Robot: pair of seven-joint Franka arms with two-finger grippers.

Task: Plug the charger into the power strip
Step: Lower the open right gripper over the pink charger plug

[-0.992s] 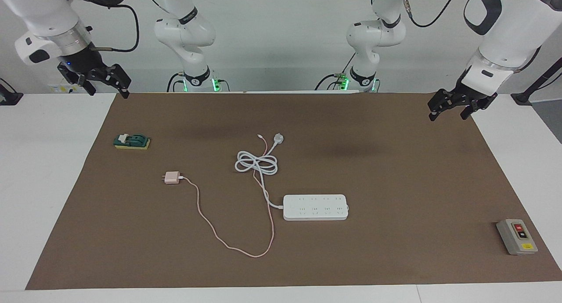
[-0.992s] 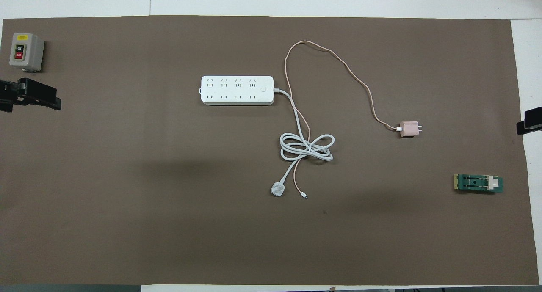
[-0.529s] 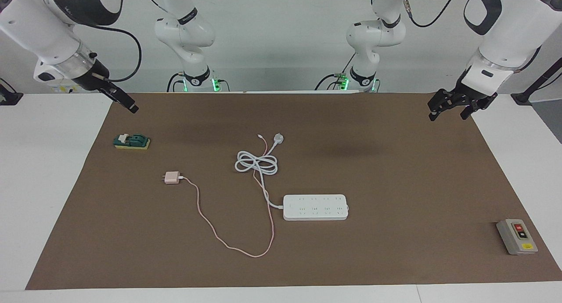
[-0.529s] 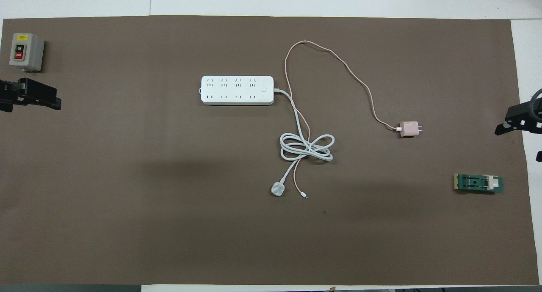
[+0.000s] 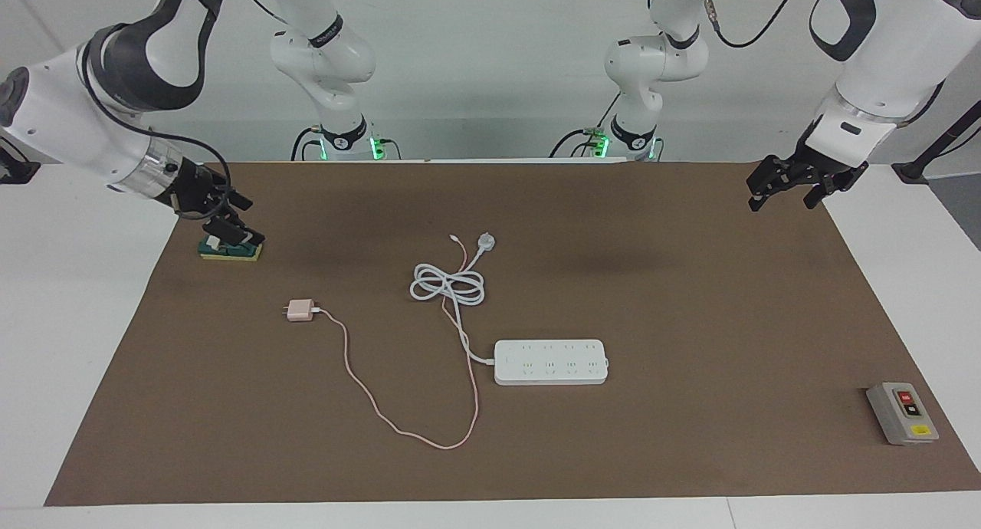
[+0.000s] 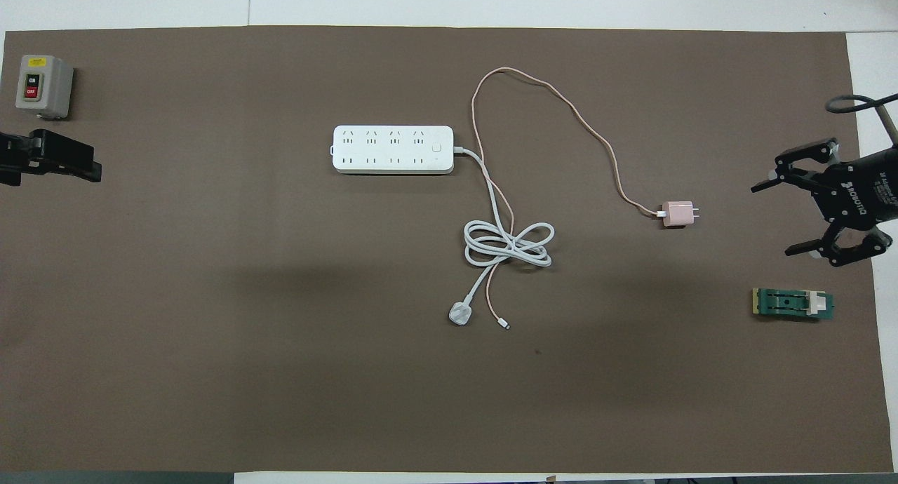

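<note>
The pale pink charger (image 5: 300,310) (image 6: 678,214) lies on the brown mat with its prongs toward the right arm's end, and its thin pink cable loops away to the white power strip (image 5: 550,361) (image 6: 393,149). The strip lies flat mid-mat with its sockets up and none occupied. My right gripper (image 5: 230,234) (image 6: 775,219) hangs open and empty over the mat's edge at the right arm's end, apart from the charger. My left gripper (image 5: 782,203) (image 6: 91,170) waits open and empty over the mat's corner at the left arm's end.
The strip's thick white cord coils between it and the robots and ends in a round white plug (image 5: 485,242) (image 6: 459,313). A green block (image 5: 230,249) (image 6: 793,304) lies near the right gripper. A grey button box (image 5: 902,412) (image 6: 43,85) stands at the left arm's end.
The right arm has swung down and inward, bringing its gripper over the mat by the green block. The left arm, charger and power strip have not moved.
</note>
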